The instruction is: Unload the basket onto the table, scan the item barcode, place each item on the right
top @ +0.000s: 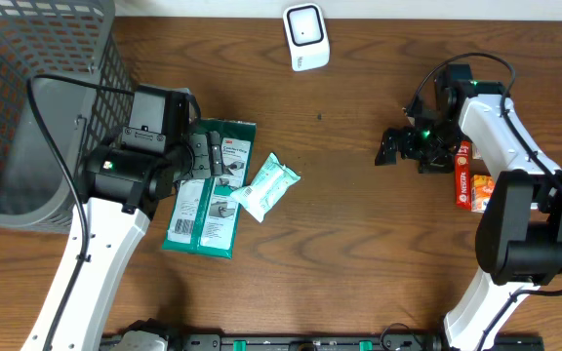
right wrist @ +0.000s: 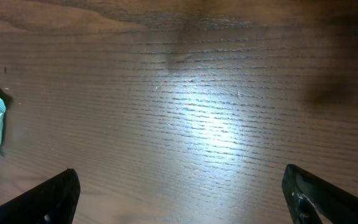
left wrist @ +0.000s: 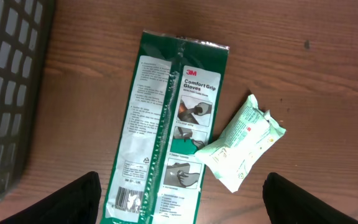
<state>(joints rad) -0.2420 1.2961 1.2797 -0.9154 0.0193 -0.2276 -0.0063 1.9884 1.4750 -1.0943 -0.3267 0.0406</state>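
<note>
As you start picking with your left end effector (left wrist: 180, 198) wide open, lower it onto the glove pack (left wrist: 164, 118) below.

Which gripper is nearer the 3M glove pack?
Left. The left gripper hangs open directly above the 3M glove pack; the right gripper is open over the table, well off to its right.

Glossy, likely plastic glove pack (left wrist: 165, 127)

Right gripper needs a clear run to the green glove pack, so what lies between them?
In the overhead view a small pale packet lies between, touching the glove pack; from there to the right gripper the table is bare.
</note>
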